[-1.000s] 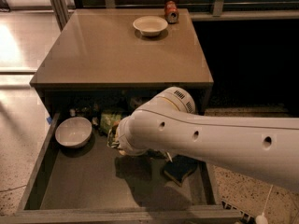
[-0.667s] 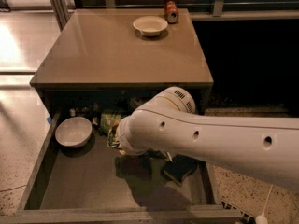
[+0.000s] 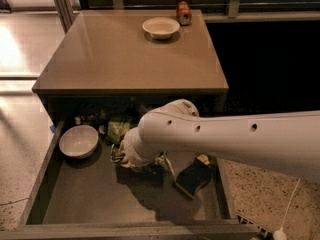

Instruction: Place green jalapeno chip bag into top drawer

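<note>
Gripper moved down, green jalapeno chip bag (image 3: 117,155) at jaws, in top drawer (image 3: 95,201)

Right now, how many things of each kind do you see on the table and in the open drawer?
White bowls: 2, one bowl on the table, one bowl in the top drawer
Red can: 1
Green chip bag: 1
Dark sponge-like pad: 1
Total: 5; clutter at the drawer's dark back is uncounted.
The gripper is low in the drawer, holding the bag.
</note>
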Robot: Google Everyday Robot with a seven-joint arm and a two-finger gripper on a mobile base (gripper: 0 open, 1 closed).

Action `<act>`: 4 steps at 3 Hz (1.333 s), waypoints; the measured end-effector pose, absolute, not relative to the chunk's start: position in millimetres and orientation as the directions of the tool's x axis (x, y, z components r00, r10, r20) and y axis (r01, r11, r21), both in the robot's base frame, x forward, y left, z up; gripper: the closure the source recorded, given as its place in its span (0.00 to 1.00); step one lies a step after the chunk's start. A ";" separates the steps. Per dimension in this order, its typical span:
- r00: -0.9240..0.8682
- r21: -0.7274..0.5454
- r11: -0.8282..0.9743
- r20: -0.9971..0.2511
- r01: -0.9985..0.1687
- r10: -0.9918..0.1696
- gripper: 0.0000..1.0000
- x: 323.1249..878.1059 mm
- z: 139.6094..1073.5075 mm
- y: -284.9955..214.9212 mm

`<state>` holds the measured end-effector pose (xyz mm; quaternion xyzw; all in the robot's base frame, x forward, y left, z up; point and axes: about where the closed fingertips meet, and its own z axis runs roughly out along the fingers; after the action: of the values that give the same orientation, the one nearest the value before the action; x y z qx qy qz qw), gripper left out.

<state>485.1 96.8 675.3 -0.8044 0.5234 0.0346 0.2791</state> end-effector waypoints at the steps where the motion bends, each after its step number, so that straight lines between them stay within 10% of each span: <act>1: 0.458 -0.384 -0.314 -0.374 -0.868 -0.807 1.00 487.8 656.0 104.4; 3: 0.493 -0.354 -0.367 -0.391 -0.860 -0.777 0.97 487.1 635.5 120.2; 4: 0.493 -0.354 -0.367 -0.391 -0.860 -0.777 0.74 487.0 635.5 120.2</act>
<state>487.0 120.2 635.5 -0.8231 0.4974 0.0785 0.2628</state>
